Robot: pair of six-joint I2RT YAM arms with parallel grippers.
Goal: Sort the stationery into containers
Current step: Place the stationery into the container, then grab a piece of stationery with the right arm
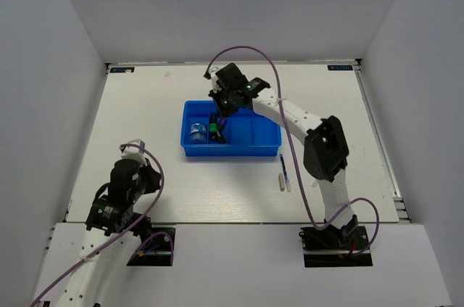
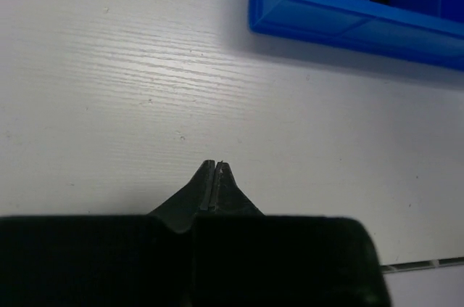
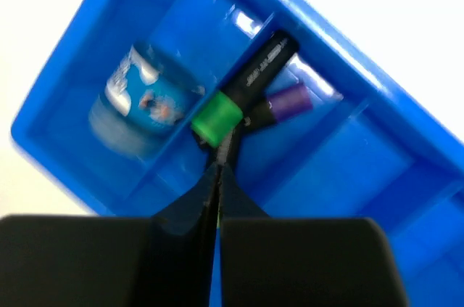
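The right gripper (image 3: 217, 176) has its jaws pressed together. Just past the tips, a green-capped highlighter (image 3: 243, 89) lies over a purple-capped highlighter (image 3: 288, 101) in the blue tray (image 3: 72, 67), beside a bottle (image 3: 141, 104) in the next compartment. The tips do not touch the green cap.

The left gripper (image 2: 216, 169) is also closed, above the white table (image 1: 145, 104). A pen (image 1: 283, 163) and a white stick (image 1: 281, 183) lie near the tray, with white walls (image 1: 43, 67) around. The right arm reaches forward over the tray and the left is folded near its base.

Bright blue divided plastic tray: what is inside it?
A small blue-white bottle in one compartment; in the next, a green-capped black highlighter lying over a purple-capped highlighter. From above, the right gripper hides part of the blue tray's rear.
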